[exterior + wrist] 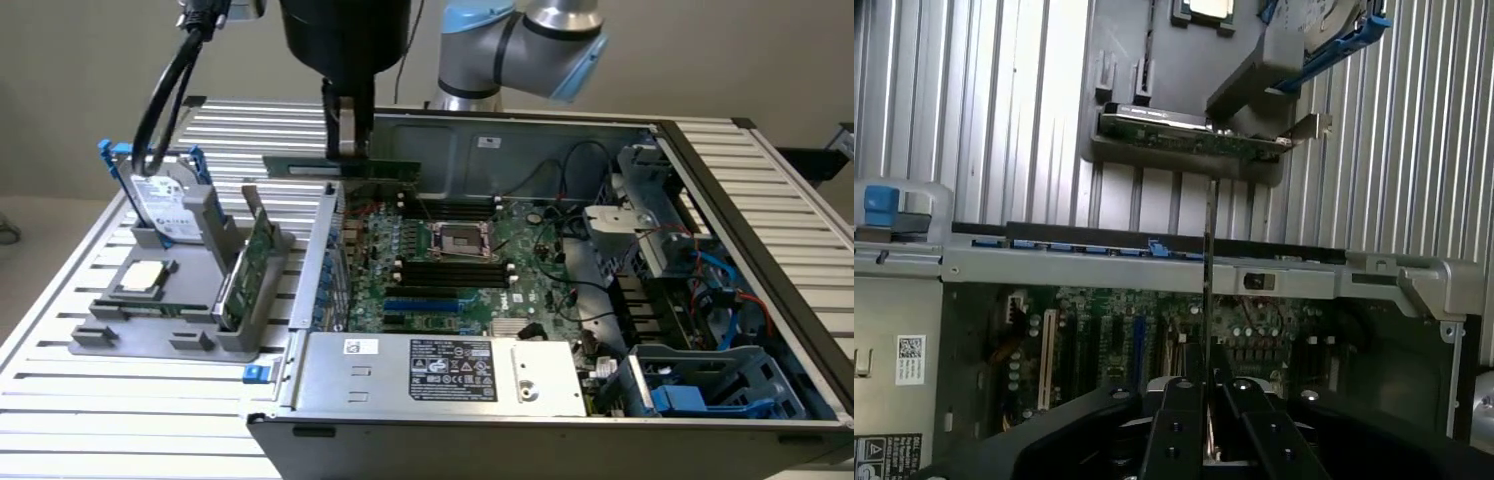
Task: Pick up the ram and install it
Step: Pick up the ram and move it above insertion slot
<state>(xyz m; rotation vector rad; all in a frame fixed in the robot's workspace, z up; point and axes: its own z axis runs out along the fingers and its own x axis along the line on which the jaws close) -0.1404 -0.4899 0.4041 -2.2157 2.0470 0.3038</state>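
Grey metal up front: nearest to us in the exterior view is the power supply at the front of the open PC case, which sits on the slatted tabletop. Behind it lies the motherboard with its black memory slots, and they look empty to us. Off to the exterior view's left is the parts holder, with the expansion card and the hard drive standing in it. Further back and up in the air is the ram. It's level, pinched in the narrow jaws, and hangs above the case's wall on that side, well clear of the slots. So we'd say the pick-up is done and the install isn't.
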